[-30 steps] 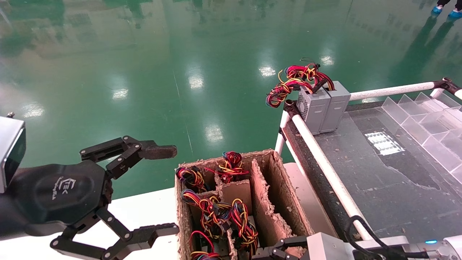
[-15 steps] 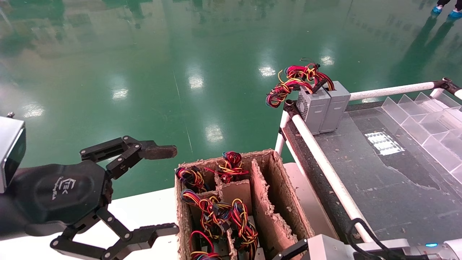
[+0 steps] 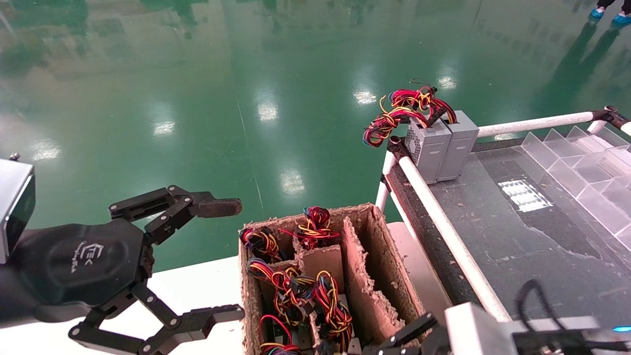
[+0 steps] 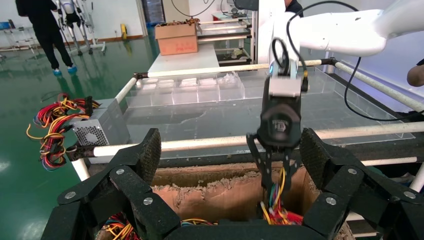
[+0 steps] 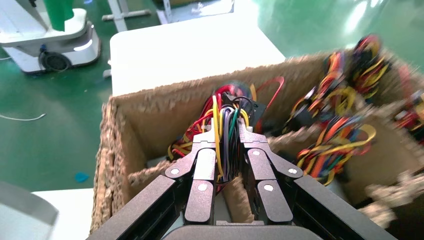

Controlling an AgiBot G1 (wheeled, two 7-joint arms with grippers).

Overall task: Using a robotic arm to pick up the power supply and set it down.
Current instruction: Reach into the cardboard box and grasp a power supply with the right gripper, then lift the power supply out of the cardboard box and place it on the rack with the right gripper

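Observation:
My right gripper (image 5: 226, 132) is down in the near-right compartment of the brown cardboard divider box (image 3: 367, 256), shut on an upright bundle of yellow, purple, green and black wires (image 5: 225, 117). These wires belong to a power supply whose grey body is hidden in the box. The head view shows only that gripper's fingers (image 3: 411, 333) at the bottom edge, and the left wrist view shows it (image 4: 275, 192) pinching the wires from across the box. My left gripper (image 3: 231, 260) hangs open and empty to the left of the box.
Two more grey power supplies (image 3: 441, 145) with red-yellow wire bunches stand at the far corner of the dark table (image 3: 517, 246), behind a white rail (image 3: 443, 222). A clear plastic divider tray (image 3: 586, 167) lies at the right. Other wire bundles (image 3: 296, 291) fill the box's left compartments.
My right arm has shifted up and to the right at the bottom edge, its wrist box rising, and its gripper has closed on the wires. The left arm has not moved.

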